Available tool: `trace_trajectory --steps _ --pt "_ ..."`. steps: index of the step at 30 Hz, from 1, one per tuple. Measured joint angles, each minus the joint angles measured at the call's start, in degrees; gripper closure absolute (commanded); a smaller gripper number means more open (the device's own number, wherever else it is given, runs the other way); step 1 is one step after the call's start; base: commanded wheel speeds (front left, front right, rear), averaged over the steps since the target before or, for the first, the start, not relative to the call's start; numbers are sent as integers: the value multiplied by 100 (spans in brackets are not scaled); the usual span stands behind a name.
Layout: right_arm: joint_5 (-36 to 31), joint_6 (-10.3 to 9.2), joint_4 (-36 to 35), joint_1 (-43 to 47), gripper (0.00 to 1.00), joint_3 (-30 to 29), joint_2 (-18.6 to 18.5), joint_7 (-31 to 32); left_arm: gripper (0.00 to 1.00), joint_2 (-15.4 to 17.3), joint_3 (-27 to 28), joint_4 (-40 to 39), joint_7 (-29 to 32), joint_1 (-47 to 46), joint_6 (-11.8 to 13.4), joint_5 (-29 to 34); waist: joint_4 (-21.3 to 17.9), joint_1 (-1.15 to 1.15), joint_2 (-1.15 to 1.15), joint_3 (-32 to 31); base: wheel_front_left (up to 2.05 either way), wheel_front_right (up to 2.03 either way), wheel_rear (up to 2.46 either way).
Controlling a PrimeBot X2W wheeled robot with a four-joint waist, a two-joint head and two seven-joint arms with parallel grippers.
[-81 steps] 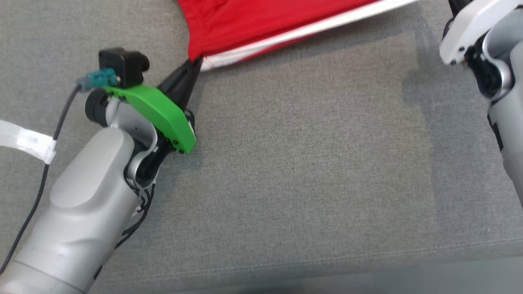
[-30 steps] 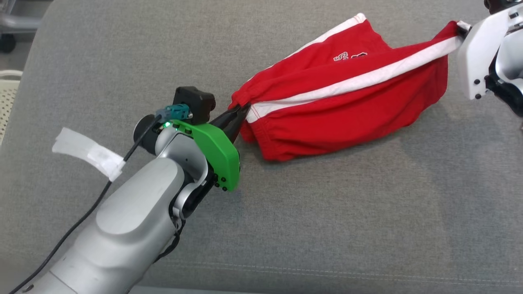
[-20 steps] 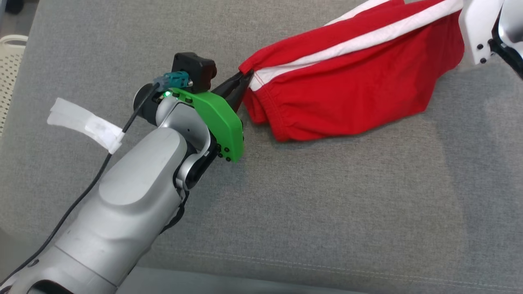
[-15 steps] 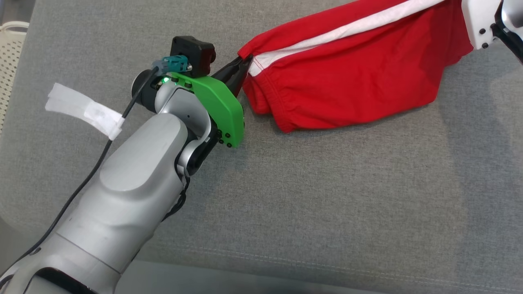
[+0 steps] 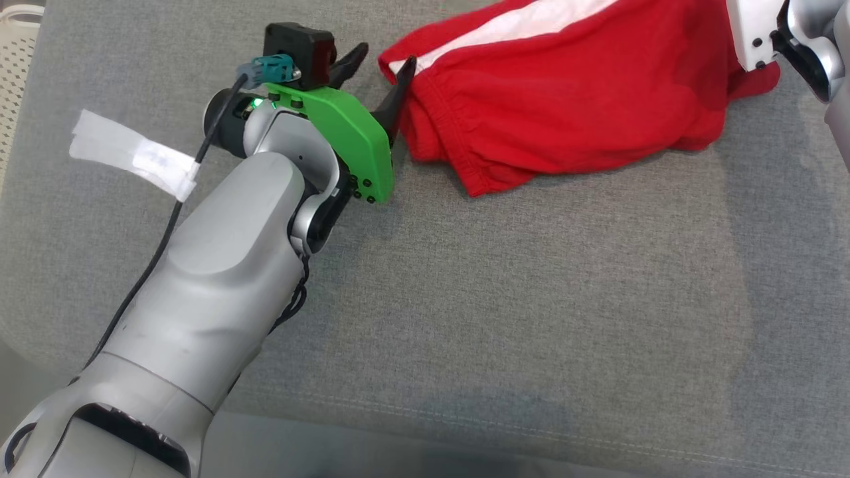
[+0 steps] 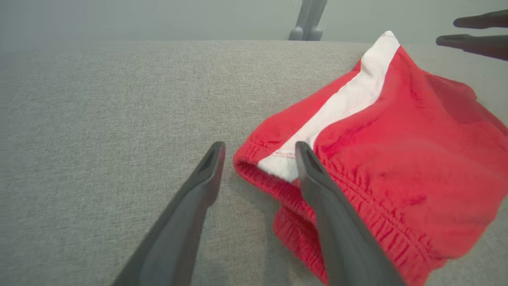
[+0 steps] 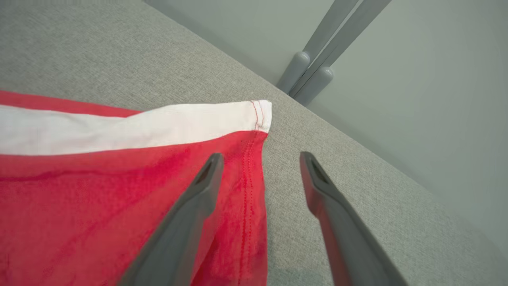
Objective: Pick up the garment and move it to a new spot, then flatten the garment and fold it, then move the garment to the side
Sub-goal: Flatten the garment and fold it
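As left end effector (image 6: 258, 147) gapes — garment (image 6: 397, 159) corner between jaws | unheld

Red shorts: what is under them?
A grey cushion lies under the shorts and shows on the sides in view. Anything directly beneath the cloth is covered.

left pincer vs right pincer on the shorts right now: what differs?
The left pincer has a green wrist cover; the right pincer has a white one. The left pincer is at the gathered waistband of the red shorts; the right pincer is at the stitched hem. Shared: both are open and grip nothing, each with one finger over fabric. The shorts lie on the grey cushion.
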Motion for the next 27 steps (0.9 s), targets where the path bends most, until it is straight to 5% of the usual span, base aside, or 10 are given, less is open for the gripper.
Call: trace_trajectory --steps 14,19,27 --pt "515 0 533 404 0 -481 180 -1157 0 96 758 138 -1399 500 337 -310 -44 0 0 -512 0 0 0" --pt "687 0 670 944 0 -784 169 -1703 0 249 1294 -550 -1541 1258 543 -203 -38 0 0 -882 0 0 0" --pt "889 0 1136 1842 0 -1339 214 -2271 0 409 2224 -2428 -1574 3298 592 851 2 0 0 -1526 0 0 0"
